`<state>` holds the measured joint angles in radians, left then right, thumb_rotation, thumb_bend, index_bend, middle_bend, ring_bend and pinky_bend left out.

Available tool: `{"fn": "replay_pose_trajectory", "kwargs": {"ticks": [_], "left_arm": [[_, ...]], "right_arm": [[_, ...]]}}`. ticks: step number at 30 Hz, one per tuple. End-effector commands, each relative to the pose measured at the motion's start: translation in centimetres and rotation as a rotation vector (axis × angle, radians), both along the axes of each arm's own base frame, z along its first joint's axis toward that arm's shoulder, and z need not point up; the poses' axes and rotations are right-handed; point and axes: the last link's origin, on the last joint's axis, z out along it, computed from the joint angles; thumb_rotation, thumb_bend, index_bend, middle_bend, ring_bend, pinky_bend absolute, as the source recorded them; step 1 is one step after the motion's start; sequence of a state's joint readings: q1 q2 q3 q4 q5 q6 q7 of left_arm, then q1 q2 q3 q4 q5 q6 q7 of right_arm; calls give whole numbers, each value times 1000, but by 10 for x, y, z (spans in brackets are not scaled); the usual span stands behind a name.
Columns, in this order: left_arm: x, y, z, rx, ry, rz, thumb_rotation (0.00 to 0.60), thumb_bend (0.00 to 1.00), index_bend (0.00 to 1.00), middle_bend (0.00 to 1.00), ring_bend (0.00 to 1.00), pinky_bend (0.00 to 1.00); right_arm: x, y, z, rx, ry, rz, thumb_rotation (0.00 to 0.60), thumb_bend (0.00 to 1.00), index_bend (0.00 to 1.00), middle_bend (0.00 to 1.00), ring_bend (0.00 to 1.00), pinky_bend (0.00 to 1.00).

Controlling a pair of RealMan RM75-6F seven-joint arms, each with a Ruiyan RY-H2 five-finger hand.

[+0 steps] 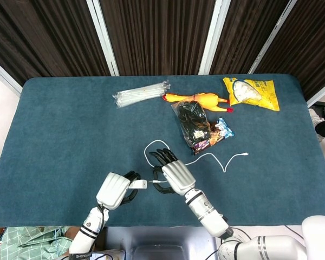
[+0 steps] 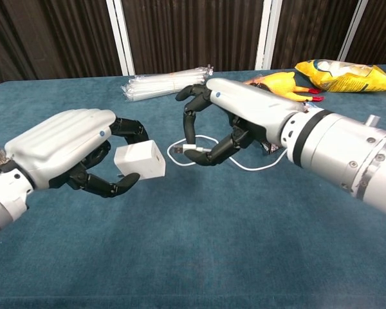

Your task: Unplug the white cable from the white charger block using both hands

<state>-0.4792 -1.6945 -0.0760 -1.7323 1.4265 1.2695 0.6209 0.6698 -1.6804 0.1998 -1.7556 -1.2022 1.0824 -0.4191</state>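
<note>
My left hand (image 2: 67,149) (image 1: 115,190) grips the white charger block (image 2: 139,160) (image 1: 137,184) just above the table's near edge. My right hand (image 2: 235,119) (image 1: 171,171) pinches the plug end of the white cable (image 2: 188,148) a short way to the right of the block. A small gap separates the plug from the block; they are apart. From the right hand the white cable (image 1: 216,158) loops back and trails right across the cloth to its free end.
A pack of clear straws (image 1: 142,93), a rubber chicken (image 1: 197,99), a yellow snack bag (image 1: 252,92) and a dark snack bag (image 1: 197,125) lie at the back on the blue cloth table (image 1: 65,130).
</note>
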Motion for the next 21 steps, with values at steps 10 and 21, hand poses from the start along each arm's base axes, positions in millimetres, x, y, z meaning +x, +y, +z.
{"fn": "replay_pose_trajectory", "kwargs": {"ticks": [10, 21], "left_arm": [[-53, 36, -8, 36, 147, 8, 600, 544, 715, 784, 822, 1000], [-84, 56, -32, 17, 196, 43, 600, 522, 693, 724, 607, 611]], "right_arm": [[-70, -19, 28, -98, 226, -44, 600, 647, 866, 199, 0, 0], [-127, -40, 9, -89, 343, -147, 600, 646, 709, 198, 0, 0]]}}
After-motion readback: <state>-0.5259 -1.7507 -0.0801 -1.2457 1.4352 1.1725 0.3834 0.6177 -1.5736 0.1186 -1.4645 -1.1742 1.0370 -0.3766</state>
